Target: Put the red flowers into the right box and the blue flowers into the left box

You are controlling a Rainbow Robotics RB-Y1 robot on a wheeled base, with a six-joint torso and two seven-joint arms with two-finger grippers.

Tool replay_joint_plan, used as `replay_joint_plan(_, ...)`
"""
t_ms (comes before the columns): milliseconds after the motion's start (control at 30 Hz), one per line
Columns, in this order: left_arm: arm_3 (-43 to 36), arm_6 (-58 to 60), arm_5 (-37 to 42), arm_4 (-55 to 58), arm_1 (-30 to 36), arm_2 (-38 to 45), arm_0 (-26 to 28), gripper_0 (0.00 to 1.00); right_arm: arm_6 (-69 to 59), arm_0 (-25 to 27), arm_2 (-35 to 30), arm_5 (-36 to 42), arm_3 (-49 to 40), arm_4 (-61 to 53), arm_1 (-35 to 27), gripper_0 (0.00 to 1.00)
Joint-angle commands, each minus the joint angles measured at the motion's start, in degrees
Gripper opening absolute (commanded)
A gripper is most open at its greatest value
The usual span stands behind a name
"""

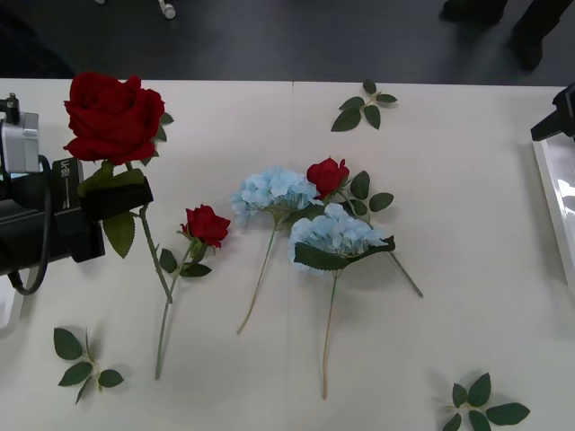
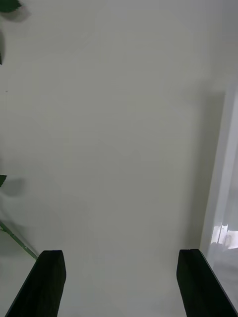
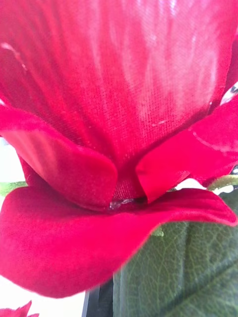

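Observation:
My left gripper [image 1: 115, 193] is shut on the stem of a large red flower [image 1: 112, 117], held raised over the table's left side; its petals [image 3: 114, 124] sit close against the left wrist camera. Two smaller red flowers lie on the table, one [image 1: 207, 224] left of centre, one [image 1: 326, 175] at centre. Two blue flowers [image 1: 274, 190] [image 1: 337, 233] lie beside the centre rose. The right box [image 1: 559, 202] [image 2: 223, 198] sits at the table's right edge. My right gripper [image 1: 559, 112] [image 2: 121, 285] hovers open next to its rim. The left box is hidden.
Loose green leaf sprigs lie at the far centre [image 1: 364, 106], near left [image 1: 85, 364] and near right [image 1: 485, 409]. The long stems of the lying flowers reach toward the front edge. Bare white tabletop [image 1: 467, 260] separates the flowers from the right box.

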Motion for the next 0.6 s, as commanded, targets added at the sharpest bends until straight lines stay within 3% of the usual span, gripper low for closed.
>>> replay_joint_plan(33,-1.99,-3.26,0.02,7.05,0.15,0.30,0.08,0.00,-0.04,2.65,-6.34,0.64,-6.20,-0.45,-2.49,0.66)
replay_joint_plan(133,-1.99,-7.30,0.02,10.30,-0.12,0.13,-0.01,0.00,0.49,7.84,-10.56,-1.30,-12.80,-0.81,-3.19,0.66)
replay_joint_plan(233,-1.99,-11.26,0.02,12.33,-1.79,0.04,-0.19,0.00,0.93,16.98,-15.48,-7.89,-22.02,-1.33,-4.25,0.65)
replay_joint_plan(433,-1.99,-13.98,0.02,12.85,-5.13,-1.90,-1.68,0.00,1.90,36.14,-22.96,-25.99,-38.28,-1.07,-4.95,0.65)
replay_joint_plan(600,-1.99,-14.24,0.02,11.27,-6.97,-3.65,-3.61,0.00,5.41,48.97,-23.31,-41.64,-47.07,0.34,-5.22,0.65)
